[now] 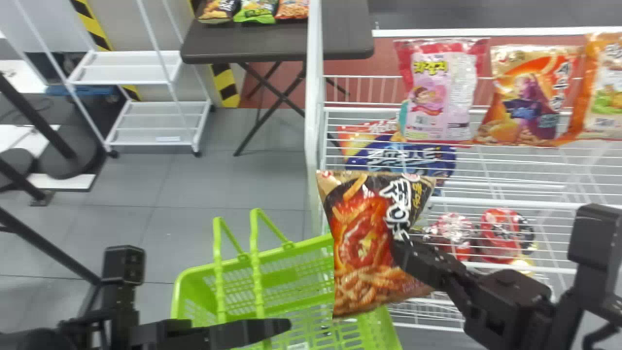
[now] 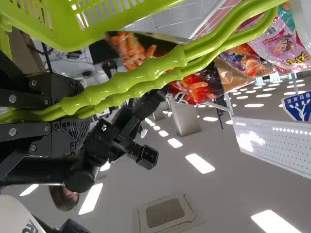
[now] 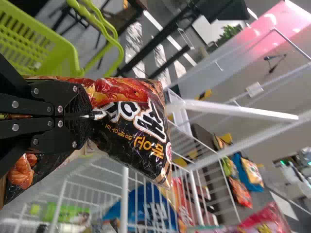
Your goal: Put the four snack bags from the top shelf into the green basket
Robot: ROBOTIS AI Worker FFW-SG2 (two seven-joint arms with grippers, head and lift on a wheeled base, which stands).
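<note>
Grey tiles point(image 1: 233, 184) cover the floor, with a dark table point(image 1: 243, 46) beyond and a white wire rack point(image 1: 313, 121) to the right. The right claw point(image 1: 401, 249) is clamped on a snack bag point(image 1: 362, 243), pinching it by the side toward the robot's right; the bag spreads past the fingertips and to both sides of them. It hangs tilted in front of the rack, beside and partly overlapping the green basket point(image 1: 291, 255) in the head view. Three more bags stand side by side on the top shelf: pink point(image 1: 437, 92), red-orange point(image 1: 529, 97) and orange point(image 1: 602, 97). The left claw point(image 1: 279, 326) is closed round the basket's green handles point(image 2: 141, 73).
</note>
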